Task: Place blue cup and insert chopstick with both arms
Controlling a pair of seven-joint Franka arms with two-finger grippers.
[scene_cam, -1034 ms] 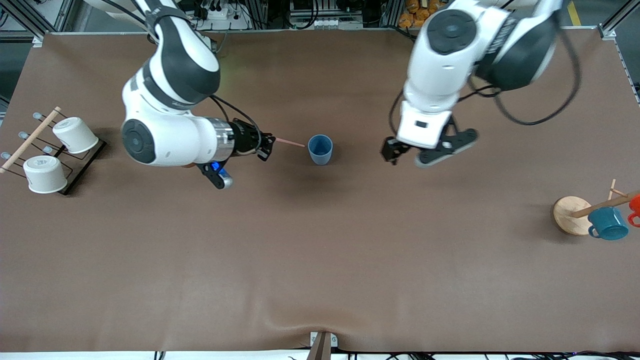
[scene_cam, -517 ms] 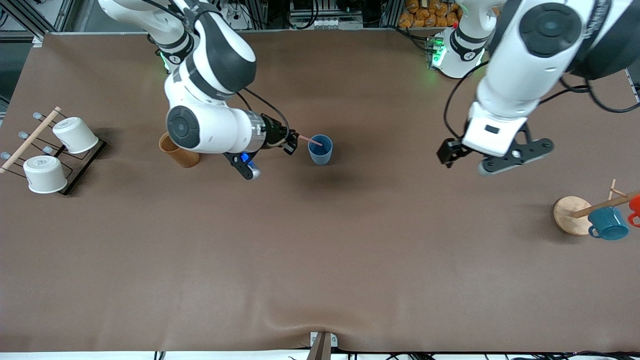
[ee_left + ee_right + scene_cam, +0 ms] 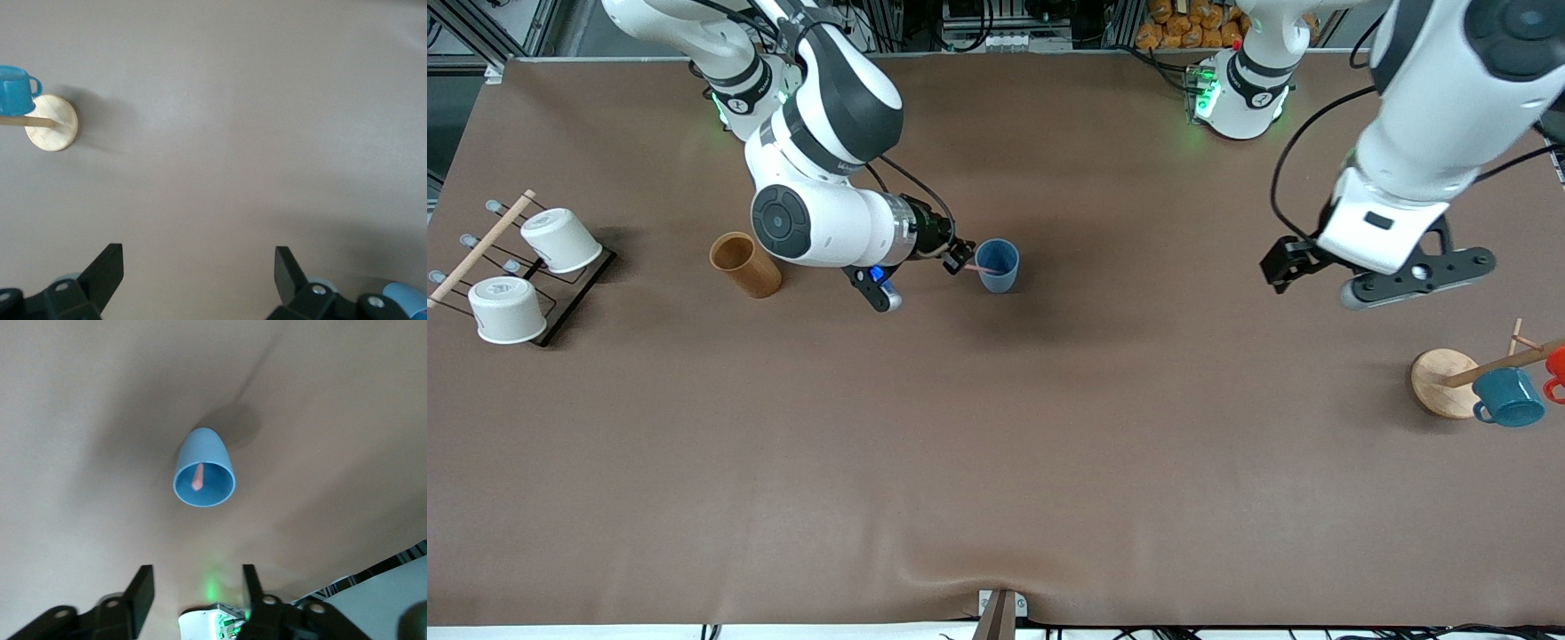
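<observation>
The blue cup (image 3: pixel 997 265) stands upright on the brown table, midway between the arms. The pale pink chopstick (image 3: pixel 984 268) leans in it, its upper end sticking out over the rim toward my right gripper (image 3: pixel 959 258). That gripper is close beside the cup, open and holding nothing. In the right wrist view the cup (image 3: pixel 203 470) shows its mouth with the chopstick's end (image 3: pixel 198 477) inside, apart from my right gripper (image 3: pixel 195 590). My left gripper (image 3: pixel 1288 265) hangs open and empty over bare table toward the left arm's end; the left wrist view (image 3: pixel 199 267) shows nothing between its fingers.
A brown wooden cup (image 3: pixel 744 264) stands beside the right arm. A black rack (image 3: pixel 560 298) with two white cups is at the right arm's end. A mug tree on a round wooden base (image 3: pixel 1440 382) holds a teal mug (image 3: pixel 1507 396) at the left arm's end, also in the left wrist view (image 3: pixel 15 90).
My right gripper carried the chopstick to the cup, put its tip inside and let go. My left arm drew away from the cup toward its own end of the table.
</observation>
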